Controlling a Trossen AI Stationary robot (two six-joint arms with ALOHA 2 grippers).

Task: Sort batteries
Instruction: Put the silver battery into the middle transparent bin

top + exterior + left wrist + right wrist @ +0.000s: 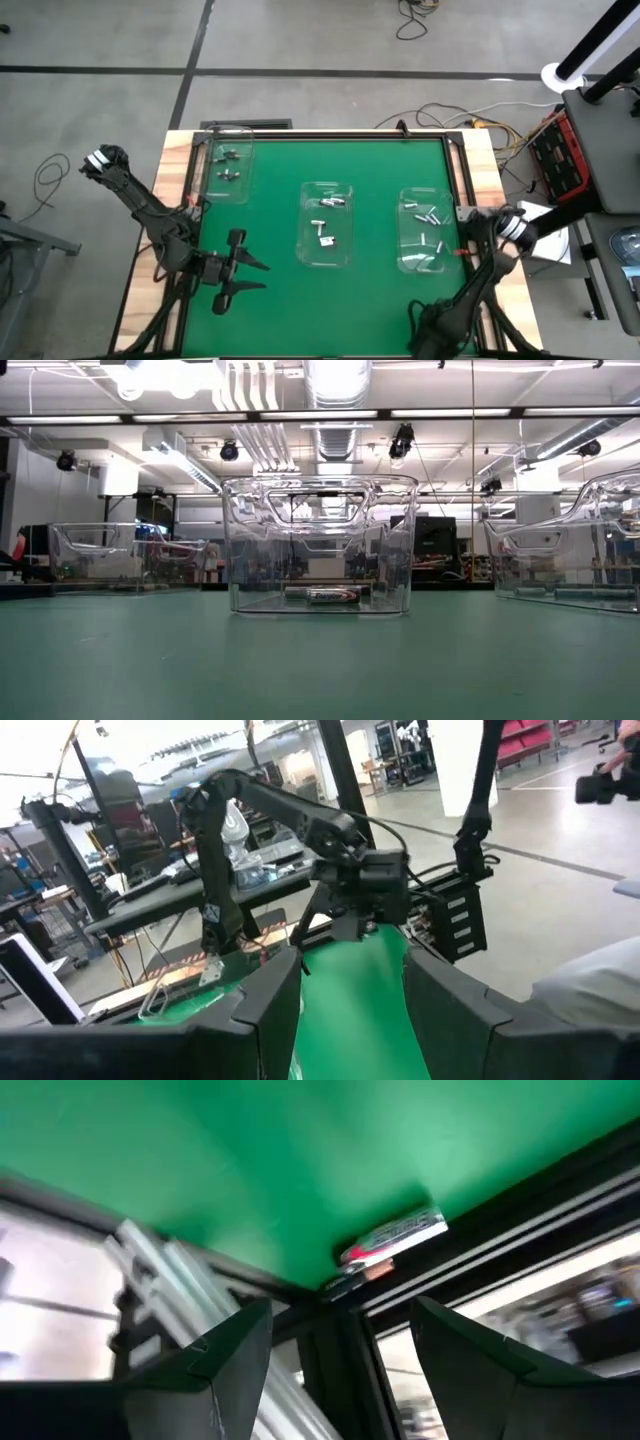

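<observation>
A green mat (280, 290) covers the table, framed by a dark rail and pale wooden edging (170, 190). Three clear plastic bins stand on it: the left bin (228, 165) toward ten o'clock from the mat's centre, the middle bin (327, 225) near the centre, and the right bin (428, 230) toward three o'clock. Off the table, toward two o'clock, a red crate (556, 158) sits by a tangle of cables (480, 125). In the low view, ceiling strip lights (440, 412) and ductwork (335, 385) run above the middle bin (318, 545).
</observation>
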